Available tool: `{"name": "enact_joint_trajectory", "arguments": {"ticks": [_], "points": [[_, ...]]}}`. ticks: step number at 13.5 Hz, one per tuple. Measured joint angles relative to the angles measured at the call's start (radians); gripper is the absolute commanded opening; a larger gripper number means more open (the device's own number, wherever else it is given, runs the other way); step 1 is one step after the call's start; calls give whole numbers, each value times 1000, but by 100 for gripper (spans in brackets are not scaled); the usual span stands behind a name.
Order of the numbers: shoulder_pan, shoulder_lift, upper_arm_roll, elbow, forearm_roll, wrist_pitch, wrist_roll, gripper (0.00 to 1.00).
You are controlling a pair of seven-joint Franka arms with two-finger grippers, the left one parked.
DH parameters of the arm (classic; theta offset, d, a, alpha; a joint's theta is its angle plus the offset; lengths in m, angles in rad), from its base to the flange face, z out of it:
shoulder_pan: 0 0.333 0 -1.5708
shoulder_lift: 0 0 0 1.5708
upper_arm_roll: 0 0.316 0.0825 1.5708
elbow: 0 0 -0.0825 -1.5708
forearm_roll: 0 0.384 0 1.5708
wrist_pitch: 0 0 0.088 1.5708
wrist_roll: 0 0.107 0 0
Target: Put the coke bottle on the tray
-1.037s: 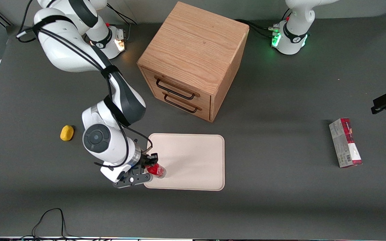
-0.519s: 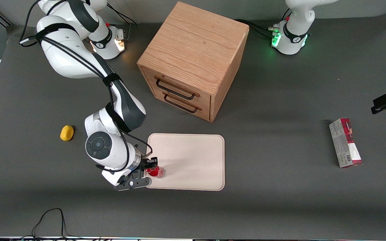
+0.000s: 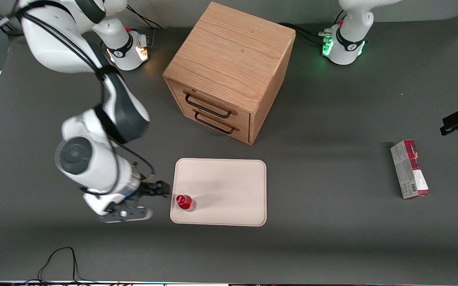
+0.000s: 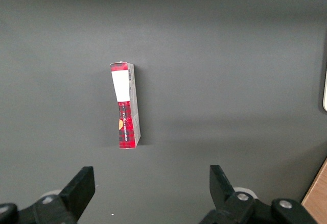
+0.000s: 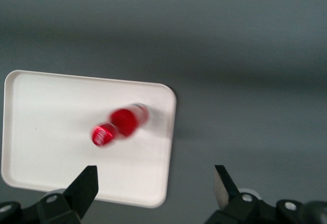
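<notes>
The tiny red coke bottle [image 3: 185, 202] stands upright on the cream tray [image 3: 229, 186], in the tray's corner nearest the front camera on the working arm's side. The right wrist view shows it from above [image 5: 122, 124] on the tray [image 5: 46, 132]. My gripper [image 3: 161, 189] is open and empty. It hangs above the table beside the tray's edge, apart from the bottle.
A wooden drawer box [image 3: 229, 71] stands farther from the front camera than the tray. A yellow lump is hidden by the arm. A red-and-grey carton [image 3: 409, 169] lies toward the parked arm's end, also in the left wrist view [image 4: 125, 105]. A black cable [image 3: 60, 260] loops at the table's front edge.
My gripper let go of the bottle and pulled away sideways and upward off the tray. The bottle stays standing on the tray.
</notes>
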Motion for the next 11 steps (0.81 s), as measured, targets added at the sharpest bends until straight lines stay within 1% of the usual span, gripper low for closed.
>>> {"name": "enact_joint_trajectory", "arguments": {"ticks": [1,2,3,5,7,8,9,11], "points": [[-11,-97,-64,-83,63,-8,-16,100],[-20,-199,-122,-176,105,-20,-45,100],[-27,-308,-170,-282,122,-27,-70,100],[-28,-524,-240,-499,128,-35,-114,100],[-27,-701,-295,-669,127,-50,-158,100],[-27,-761,-316,-719,113,-77,-172,100],[-27,-798,-326,-745,86,-103,-176,100],[-25,-816,-327,-751,62,-124,-176,100]]}}
